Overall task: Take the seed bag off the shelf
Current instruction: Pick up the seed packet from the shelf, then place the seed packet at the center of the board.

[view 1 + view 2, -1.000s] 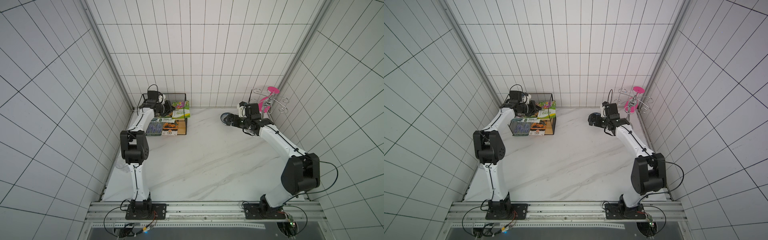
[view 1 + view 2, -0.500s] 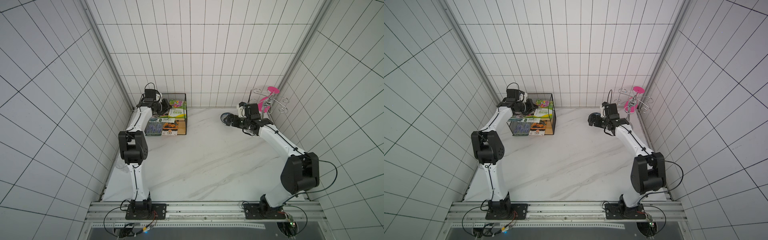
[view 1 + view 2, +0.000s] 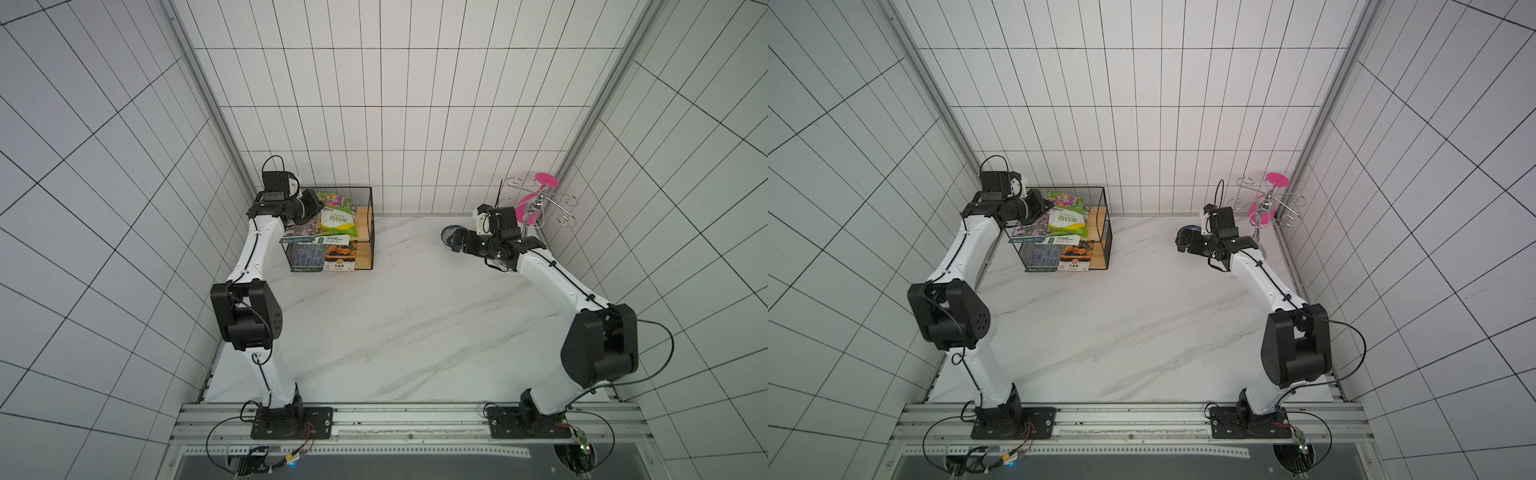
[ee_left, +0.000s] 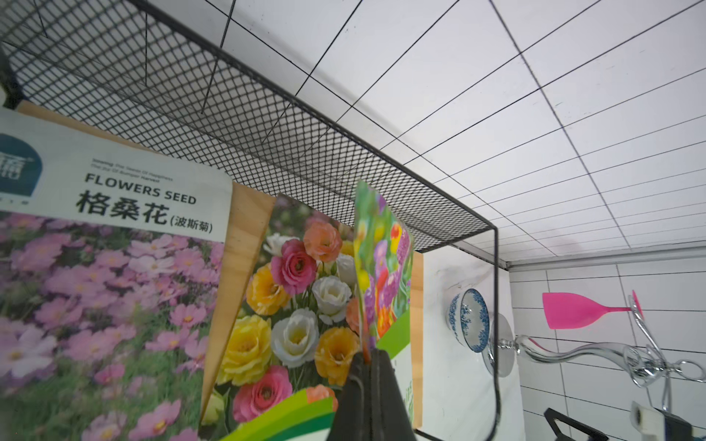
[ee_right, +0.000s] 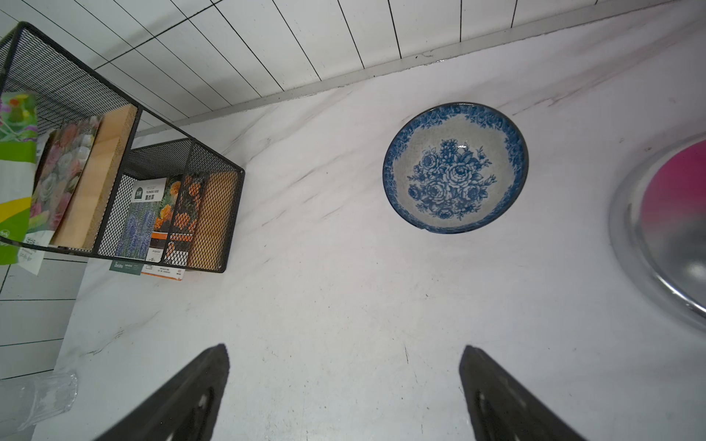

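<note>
White tiling is enclosing a marbled surface (image 3: 415,316); the shelf (image 3: 362,216) is standing at its back corner. Left fingers (image 4: 355,382) are clamping the green seed bag (image 4: 382,267) by its edge, the bag tilting over the upper board. Right fingers (image 5: 206,382) are hanging apart near a blue bowl (image 5: 454,168). Judgement: the bag is looking light, floppy and slick, so an edge pinch suits it, though it may slip.

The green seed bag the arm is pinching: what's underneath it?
Under the green seed bag lies a packet printed with pink, yellow and white blooms, flat on the upper wooden board of the shelf. The bag covers that packet's far side, so anything more there cannot be seen.
</note>
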You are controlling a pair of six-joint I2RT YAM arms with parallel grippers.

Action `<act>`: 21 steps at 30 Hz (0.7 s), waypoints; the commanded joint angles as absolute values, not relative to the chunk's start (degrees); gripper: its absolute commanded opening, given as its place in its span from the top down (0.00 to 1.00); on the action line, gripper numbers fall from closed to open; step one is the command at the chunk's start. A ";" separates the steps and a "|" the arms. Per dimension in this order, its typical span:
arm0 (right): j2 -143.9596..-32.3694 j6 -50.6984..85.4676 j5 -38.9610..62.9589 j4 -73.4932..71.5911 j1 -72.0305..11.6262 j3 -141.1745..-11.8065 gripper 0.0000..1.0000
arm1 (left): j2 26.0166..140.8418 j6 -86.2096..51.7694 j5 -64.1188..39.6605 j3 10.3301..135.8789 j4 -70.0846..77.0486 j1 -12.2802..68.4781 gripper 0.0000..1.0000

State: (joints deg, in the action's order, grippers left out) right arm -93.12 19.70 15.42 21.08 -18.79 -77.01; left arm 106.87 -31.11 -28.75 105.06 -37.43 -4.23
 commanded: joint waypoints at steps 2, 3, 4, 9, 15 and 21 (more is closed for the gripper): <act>-93.18 18.89 15.51 22.38 -19.34 -76.90 0.01 | 99.32 -34.46 -32.06 96.86 -36.86 -5.62 1.00; -93.07 18.97 15.63 22.38 -19.34 -76.90 0.01 | 97.45 -34.70 -32.17 94.57 -36.53 -5.64 1.00; -92.91 18.98 15.58 22.35 -19.34 -76.90 0.01 | 95.38 -34.63 -32.17 92.40 -36.56 -5.65 1.00; -92.29 18.90 15.54 22.47 -19.33 -76.47 0.01 | 86.01 -33.47 -31.73 84.07 -40.06 -5.95 1.00; -91.85 18.81 15.55 22.47 -19.33 -75.95 0.01 | 74.77 -35.63 -33.53 72.33 -42.10 -5.65 1.00; -91.45 18.90 15.51 22.40 -19.34 -75.00 0.01 | 67.57 -38.41 -33.77 62.43 -40.93 0.42 1.00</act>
State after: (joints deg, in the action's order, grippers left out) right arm -93.10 19.70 15.44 21.28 -18.79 -76.93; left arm 68.97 -36.67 -32.80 65.10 -41.45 -2.09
